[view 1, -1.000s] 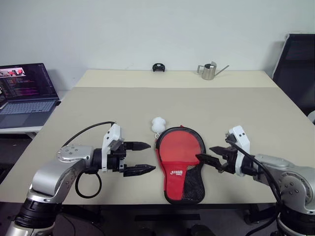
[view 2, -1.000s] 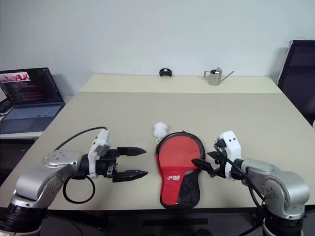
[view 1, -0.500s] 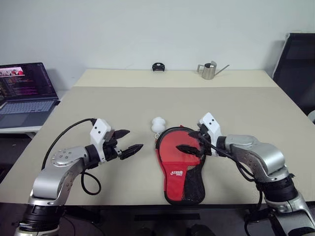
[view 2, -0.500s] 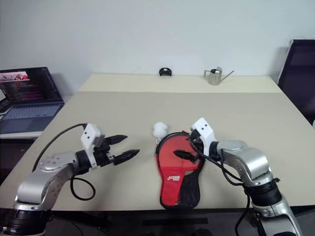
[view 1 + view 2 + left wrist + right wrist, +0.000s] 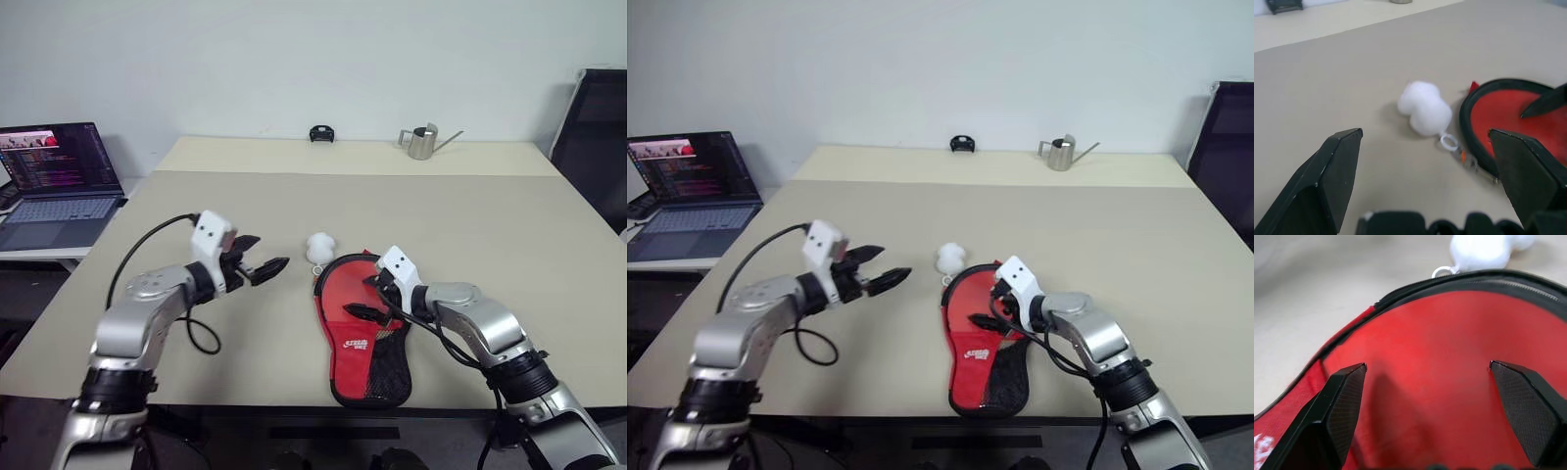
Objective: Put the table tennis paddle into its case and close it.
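The case [image 5: 364, 328] lies red side up near the front edge of my table [image 5: 470, 225], round end away from me, mesh pocket end toward me and close to the edge. I cannot tell the paddle apart from the red face of the case. My right gripper [image 5: 369, 297] hangs over the round red part, fingers spread wide, holding nothing; in my right wrist view both fingertips [image 5: 1342, 401] sit over red fabric, inside the black edging. My left gripper [image 5: 263, 267] hovers above bare tabletop to the left of the case, fingers wide apart and empty, pointing toward a white fluffy ball [image 5: 319, 247] that lies just beside the case's far left rim, joined to it by a small ring [image 5: 1448, 142]. Open tabletop lies beyond the case and to both sides. A small watering can [image 5: 422, 141] and a small black object [image 5: 318, 133] stand well apart at the far edge. A laptop [image 5: 54, 181] sits on a separate surface on the left.
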Controlling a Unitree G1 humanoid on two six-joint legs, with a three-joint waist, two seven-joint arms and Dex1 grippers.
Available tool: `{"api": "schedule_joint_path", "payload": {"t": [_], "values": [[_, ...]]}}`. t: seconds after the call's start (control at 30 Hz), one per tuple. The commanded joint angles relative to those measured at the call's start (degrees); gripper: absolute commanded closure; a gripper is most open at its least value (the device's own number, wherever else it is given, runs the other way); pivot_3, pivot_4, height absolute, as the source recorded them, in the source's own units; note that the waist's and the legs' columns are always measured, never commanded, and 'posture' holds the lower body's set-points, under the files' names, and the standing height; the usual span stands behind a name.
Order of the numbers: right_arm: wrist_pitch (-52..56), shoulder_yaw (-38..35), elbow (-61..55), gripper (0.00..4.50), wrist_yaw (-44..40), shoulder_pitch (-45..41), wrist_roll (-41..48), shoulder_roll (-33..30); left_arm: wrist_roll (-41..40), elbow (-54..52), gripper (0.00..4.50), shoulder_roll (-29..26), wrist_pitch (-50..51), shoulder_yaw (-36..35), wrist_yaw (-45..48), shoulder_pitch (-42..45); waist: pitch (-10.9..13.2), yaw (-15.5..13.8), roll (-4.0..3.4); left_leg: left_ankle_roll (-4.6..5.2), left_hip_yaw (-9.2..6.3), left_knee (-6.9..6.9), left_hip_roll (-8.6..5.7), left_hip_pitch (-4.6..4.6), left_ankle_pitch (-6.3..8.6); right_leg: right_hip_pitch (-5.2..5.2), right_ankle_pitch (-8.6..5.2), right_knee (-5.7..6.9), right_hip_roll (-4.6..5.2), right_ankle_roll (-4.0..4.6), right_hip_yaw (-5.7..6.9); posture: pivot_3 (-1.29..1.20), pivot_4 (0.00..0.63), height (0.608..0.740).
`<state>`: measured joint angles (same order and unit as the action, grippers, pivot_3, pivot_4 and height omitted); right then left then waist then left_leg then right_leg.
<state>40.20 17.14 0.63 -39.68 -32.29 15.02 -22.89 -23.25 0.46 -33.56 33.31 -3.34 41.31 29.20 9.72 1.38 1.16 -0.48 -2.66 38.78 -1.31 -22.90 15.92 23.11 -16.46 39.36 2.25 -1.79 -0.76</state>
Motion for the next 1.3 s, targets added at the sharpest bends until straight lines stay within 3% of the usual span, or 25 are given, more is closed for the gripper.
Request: {"api": "schedule_joint_path", "payload": {"t": [0.03,0.23,0.43,0.73,0.83,1.13,1.2,1.3], "values": [[-0.8,0.1,0.7,0.09,0.1,0.9,-1.2,0.6,1.6,6.8,0.0,3.5,-1.4,2.2,0.0,7.0,0.0,0.1,0.01,0.0,0.0,0.02,-0.02,0.01,0.0,-0.01,0.0,0.03,0.0,0.0,-0.01,0.0,0.15,0.74],[-0.8,-0.3,0.5,0.09,0.9,1.3,-1.8,2.1,9.5,27.9,0.0,10.0,-9.9,7.4,-0.2,18.4,0.0,0.3,0.03,-0.01,0.01,0.04,-0.02,0.02,-0.01,0.02,0.0,0.09,-0.02,0.0,-0.01,0.0,0.15,0.74],[-0.3,-1.0,-0.6,0.09,2.1,2.1,-1.8,3.2,14.5,49.0,0.0,14.9,-17.4,8.3,-0.8,27.4,0.0,0.5,0.03,-0.01,0.04,0.04,0.0,0.0,-0.01,0.08,0.0,0.11,-0.04,0.0,-0.02,0.0,0.15,0.74],[0.2,-2.1,-2.0,0.09,3.7,3.2,-2.0,3.9,17.9,63.7,0.0,19.2,-20.2,7.7,0.7,31.9,-0.1,0.3,0.08,-0.01,0.05,0.05,-0.03,0.0,-0.01,0.06,0.0,0.11,-0.04,-0.01,0.0,0.0,0.15,0.74],[0.1,-2.2,-2.1,0.0,4.3,3.4,-2.2,4.2,18.6,64.4,0.65,20.1,-20.8,7.7,1.0,31.6,-0.1,0.3,0.1,-0.01,0.04,0.05,-0.05,0.0,-0.01,0.06,0.0,0.13,-0.03,-0.01,-0.01,0.0,0.15,0.74],[0.1,-2.6,-2.5,0.0,5.3,3.9,-3.0,4.5,17.4,58.7,3.8,18.0,-19.4,5.1,1.6,26.9,-0.1,0.3,0.13,-0.02,0.03,0.06,-0.04,0.02,-0.02,0.06,0.0,0.17,-0.03,-0.01,-0.02,0.0,0.15,0.74],[-0.3,-2.3,-2.2,0.0,5.7,4.0,-3.7,4.4,17.1,55.7,4.12,16.7,-18.5,4.0,1.1,24.9,-0.1,0.4,0.14,-0.02,0.03,0.06,-0.04,0.03,-0.02,0.05,0.0,0.18,-0.03,-0.01,-0.04,0.0,0.15,0.74],[-0.6,-1.5,-2.2,0.0,6.0,4.2,-4.6,4.5,15.6,49.8,4.16,14.8,-15.3,2.1,0.6,21.6,-0.1,0.9,0.16,-0.01,0.05,0.06,-0.02,0.09,-0.01,0.07,0.0,0.22,-0.04,-0.01,-0.11,0.0,0.15,0.74]]}}
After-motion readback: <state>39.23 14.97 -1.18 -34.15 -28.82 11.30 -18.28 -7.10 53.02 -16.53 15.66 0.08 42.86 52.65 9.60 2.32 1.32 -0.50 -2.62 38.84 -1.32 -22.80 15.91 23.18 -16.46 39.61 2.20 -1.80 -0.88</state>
